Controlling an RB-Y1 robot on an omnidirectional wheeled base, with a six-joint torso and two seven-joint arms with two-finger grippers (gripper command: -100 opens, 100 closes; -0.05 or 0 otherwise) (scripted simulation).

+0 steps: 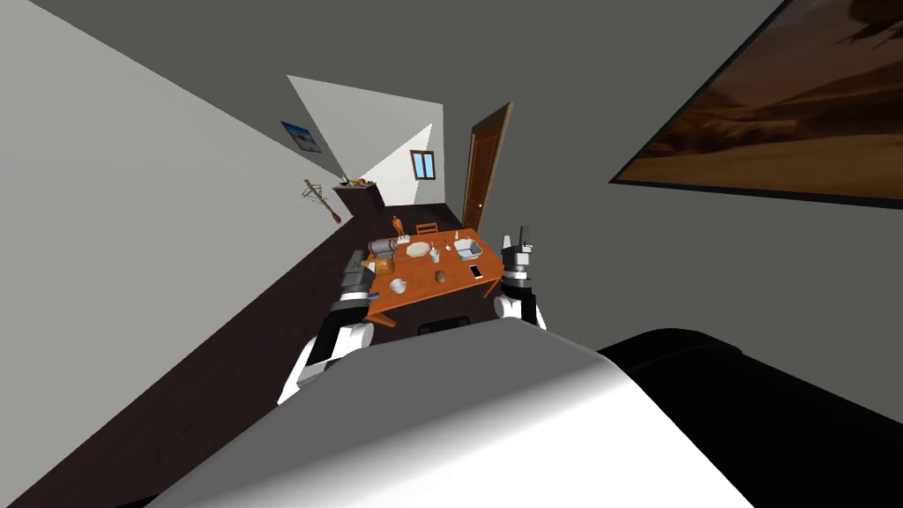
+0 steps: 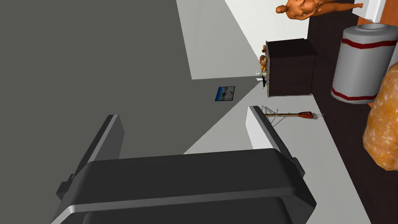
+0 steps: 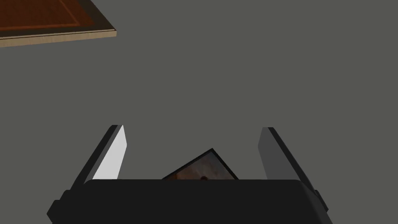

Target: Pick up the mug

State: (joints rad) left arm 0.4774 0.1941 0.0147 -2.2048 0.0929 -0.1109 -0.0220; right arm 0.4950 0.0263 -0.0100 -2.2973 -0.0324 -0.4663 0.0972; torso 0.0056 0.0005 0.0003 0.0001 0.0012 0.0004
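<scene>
Left gripper (image 2: pixel 182 116) spread open, empty, at the table's (image 1: pixel 457 287) left edge; right gripper (image 3: pixel 194 128) also open, empty. Mug (image 1: pixel 398 285), white, stands on the table near the left gripper. Risk: the reach could knock the loaf (image 2: pixel 383 124) or the canister (image 2: pixel 363 64) beside the hand. The handle is too small to read, probably facing right

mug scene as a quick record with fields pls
mug: white, on the orange table, toward its near-left corner, not grasped
left tool: open, empty, at the table's left edge, beside the red-banded canister
right tool: open, empty, at the table's right edge
stage: mug not yet reached
</scene>
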